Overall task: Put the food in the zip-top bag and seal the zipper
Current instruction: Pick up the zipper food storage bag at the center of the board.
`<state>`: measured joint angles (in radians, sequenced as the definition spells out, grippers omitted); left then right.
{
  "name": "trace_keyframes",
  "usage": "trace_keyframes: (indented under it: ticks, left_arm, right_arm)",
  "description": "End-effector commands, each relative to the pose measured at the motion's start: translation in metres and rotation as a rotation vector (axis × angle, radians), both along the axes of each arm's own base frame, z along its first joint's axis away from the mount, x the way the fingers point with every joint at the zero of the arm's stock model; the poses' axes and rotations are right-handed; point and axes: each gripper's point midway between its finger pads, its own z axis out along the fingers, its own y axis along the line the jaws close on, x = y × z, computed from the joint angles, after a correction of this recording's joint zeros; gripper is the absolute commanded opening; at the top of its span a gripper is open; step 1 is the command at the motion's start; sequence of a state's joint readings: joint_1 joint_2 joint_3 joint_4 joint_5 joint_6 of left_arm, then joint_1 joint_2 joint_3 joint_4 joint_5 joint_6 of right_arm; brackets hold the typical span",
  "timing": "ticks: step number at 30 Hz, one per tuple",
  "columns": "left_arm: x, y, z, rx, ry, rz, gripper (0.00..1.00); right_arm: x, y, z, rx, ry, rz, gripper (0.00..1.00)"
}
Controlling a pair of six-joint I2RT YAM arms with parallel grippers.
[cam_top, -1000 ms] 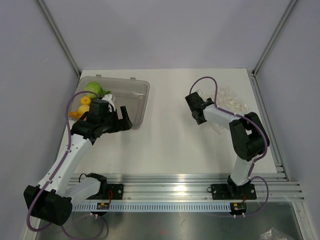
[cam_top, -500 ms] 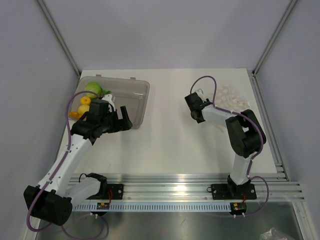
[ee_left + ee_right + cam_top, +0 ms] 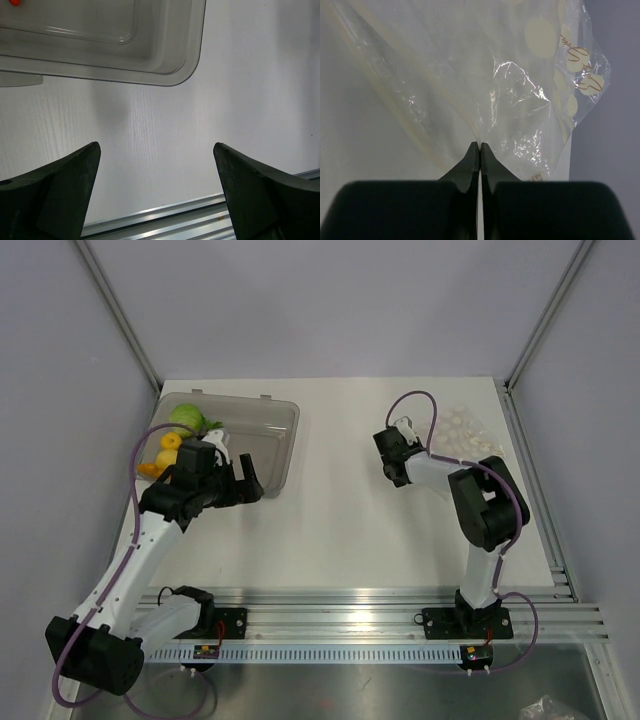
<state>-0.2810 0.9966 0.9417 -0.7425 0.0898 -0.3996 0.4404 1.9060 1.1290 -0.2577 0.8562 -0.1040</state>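
Two sets of fingers work well apart on the white counter (image 3: 330, 510). Our left fingers (image 3: 250, 480) are spread wide and hold nothing, hovering above bare counter just beside the near right corner of the grey translucent bin (image 3: 195, 55). The food lies at that bin's left end: a green fruit (image 3: 187, 416), a yellow piece (image 3: 172, 441) and an orange carrot (image 3: 150, 469). Our right fingers (image 3: 479, 150) are pinched together on the clear film of the dotted zip-top bag (image 3: 520, 90), which lies crumpled at the counter's far right, well apart from the bin.
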Motion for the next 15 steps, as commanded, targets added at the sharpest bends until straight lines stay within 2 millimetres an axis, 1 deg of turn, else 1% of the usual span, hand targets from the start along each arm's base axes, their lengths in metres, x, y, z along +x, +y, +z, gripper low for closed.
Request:
trace_keyframes:
  ticks: [1,2,4,5,6,7,8,9,10,11,12,13,14,15]
  left_arm:
    - [0.005,0.001,0.020,-0.002,-0.069,-0.003,0.99]
    - [0.005,0.002,0.020,0.000,-0.070,-0.003,0.99]
    - [0.006,0.002,0.020,0.003,-0.071,-0.006,0.99]
    - [0.007,0.001,0.020,0.005,-0.075,-0.008,0.99]
    - [0.008,0.001,0.021,0.005,-0.077,-0.009,0.99]
    - [0.009,0.000,0.019,0.006,-0.065,-0.016,0.99]
    - [0.010,-0.004,0.023,-0.005,-0.066,-0.036,0.99]
    - [0.011,-0.006,0.024,-0.009,-0.062,-0.043,0.99]
    - [0.012,-0.007,0.024,-0.012,-0.058,-0.048,0.99]
    - [0.013,-0.010,0.028,-0.024,-0.064,-0.060,0.99]
    - [0.014,-0.011,0.030,-0.027,-0.069,-0.064,0.99]
    - [0.015,-0.015,0.033,-0.039,-0.077,-0.082,0.99]
    - [0.016,-0.018,0.036,-0.047,-0.084,-0.095,0.99]
    - [0.014,-0.026,0.038,-0.074,-0.082,-0.131,0.99]
  right_arm:
    - [0.015,-0.015,0.019,-0.024,-0.122,-0.068,0.00]
    - [0.016,-0.018,0.022,-0.019,-0.128,-0.076,0.00]
    - [0.016,-0.018,0.031,0.005,-0.144,-0.079,0.00]
    - [0.017,-0.014,0.039,0.045,-0.165,-0.078,0.00]
    - [0.012,-0.014,0.041,0.061,-0.143,-0.079,0.00]
    - [0.012,-0.010,0.048,0.095,-0.152,-0.076,0.00]
    - [0.011,-0.005,0.059,0.158,-0.183,-0.091,0.00]
    - [0.002,0.001,0.056,0.209,-0.121,-0.077,0.00]
    - [0.003,0.008,0.065,0.254,-0.125,-0.072,0.00]
    - [-0.001,0.021,0.072,0.358,-0.126,-0.066,0.00]
    - [-0.012,0.023,0.075,0.388,-0.086,-0.069,0.00]
    - [-0.022,0.037,0.085,0.488,-0.063,-0.063,0.00]
    - [-0.024,0.045,0.096,0.549,-0.069,-0.058,0.00]
    - [-0.034,0.064,0.107,0.678,-0.046,-0.034,0.00]
